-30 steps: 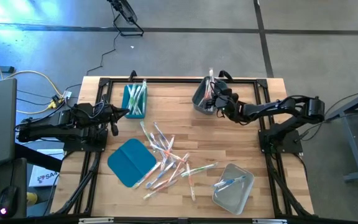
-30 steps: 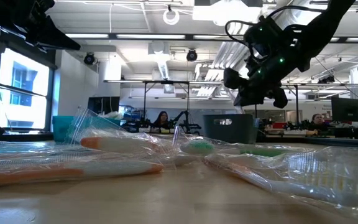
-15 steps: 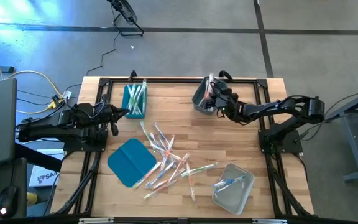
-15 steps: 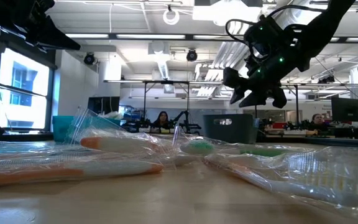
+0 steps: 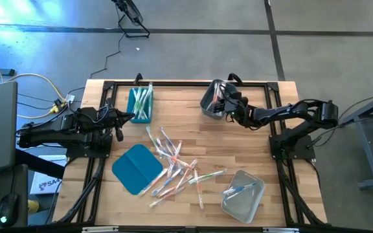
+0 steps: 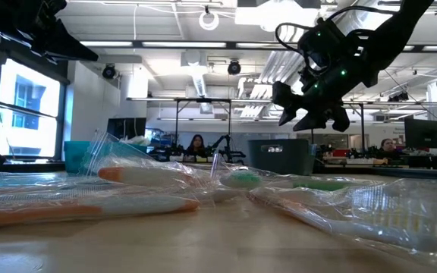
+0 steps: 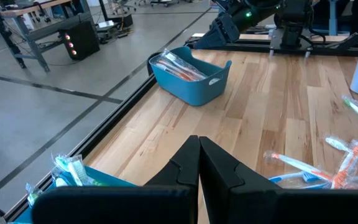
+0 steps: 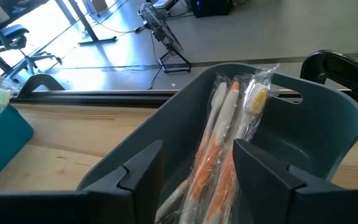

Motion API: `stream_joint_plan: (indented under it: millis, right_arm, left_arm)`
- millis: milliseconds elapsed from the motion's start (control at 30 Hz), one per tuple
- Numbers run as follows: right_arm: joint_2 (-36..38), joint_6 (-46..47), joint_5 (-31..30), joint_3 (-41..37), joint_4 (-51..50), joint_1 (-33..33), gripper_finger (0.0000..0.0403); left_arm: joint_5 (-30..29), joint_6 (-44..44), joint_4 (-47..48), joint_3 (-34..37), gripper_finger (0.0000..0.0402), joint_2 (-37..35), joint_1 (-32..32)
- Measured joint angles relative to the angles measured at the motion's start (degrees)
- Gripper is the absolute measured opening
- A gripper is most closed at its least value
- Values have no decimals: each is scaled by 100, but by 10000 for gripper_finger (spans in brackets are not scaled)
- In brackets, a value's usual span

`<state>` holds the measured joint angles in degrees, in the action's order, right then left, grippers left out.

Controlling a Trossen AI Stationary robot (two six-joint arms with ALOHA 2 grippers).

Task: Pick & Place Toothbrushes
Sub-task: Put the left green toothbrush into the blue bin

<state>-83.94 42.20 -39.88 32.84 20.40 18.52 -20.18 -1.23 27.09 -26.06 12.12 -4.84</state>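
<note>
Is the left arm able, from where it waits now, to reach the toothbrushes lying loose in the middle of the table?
Probably yes. The left gripper waits shut at the table's left edge, beside the teal bin. Bare wood lies between it and the loose toothbrushes; the flat teal lid and the clear bin sit near them.

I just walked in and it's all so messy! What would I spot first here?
Probably the pile of toothbrushes spilled across the middle of the table. Next, the right gripper, open over the grey bin at the far edge, where orange brushes lie. The left gripper waits, shut, beside the teal bin.
</note>
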Motion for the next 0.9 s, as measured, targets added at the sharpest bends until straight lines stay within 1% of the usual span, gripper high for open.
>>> stream_joint_plan:
  millis: [400,500,667,767,900]
  right_arm:
    - [2,-40,132,0,-1,-74,182]
    - [35,-73,125,0,-4,-156,163]
    - [219,-356,120,0,11,-345,115]
    - [375,-650,150,0,159,-476,89]
    - [644,-1065,290,0,374,-707,66]
  left_arm:
    - [0,2,0,0,3,1,0]
    - [0,1,0,0,3,0,-1]
    - [0,0,0,-1,3,1,-1]
    - [0,0,1,0,3,1,-1]
    - [0,2,0,0,3,0,-2]
